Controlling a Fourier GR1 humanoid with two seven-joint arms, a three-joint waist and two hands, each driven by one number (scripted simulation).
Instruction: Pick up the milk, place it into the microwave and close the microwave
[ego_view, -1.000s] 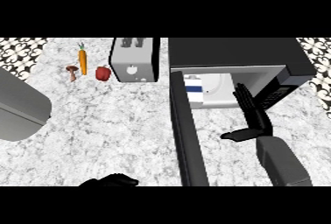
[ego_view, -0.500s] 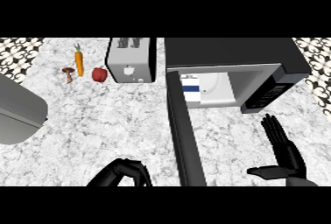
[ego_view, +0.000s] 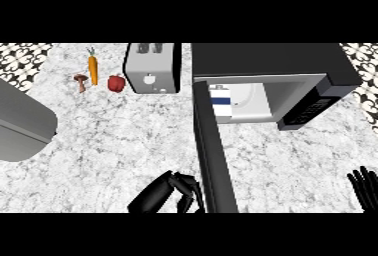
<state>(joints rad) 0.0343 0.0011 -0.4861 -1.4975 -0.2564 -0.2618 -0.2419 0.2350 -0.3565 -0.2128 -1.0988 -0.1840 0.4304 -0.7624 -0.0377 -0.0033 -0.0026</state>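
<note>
Milk carton sits inside the microwave, so my left hand, fingers curled and holding nothing, is just beside the open microwave door to swing it closed; right hand rests open, well apart.

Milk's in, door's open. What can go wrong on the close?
1. The left hand sits at the outer end of the open microwave door, fingers curled beside it; a push could slip off the thin edge.
2. The milk carton stands near the front left of the cavity, by the hinge; the door might nudge it if it sticks out.
3. The toaster stands close on the door's left.
</note>
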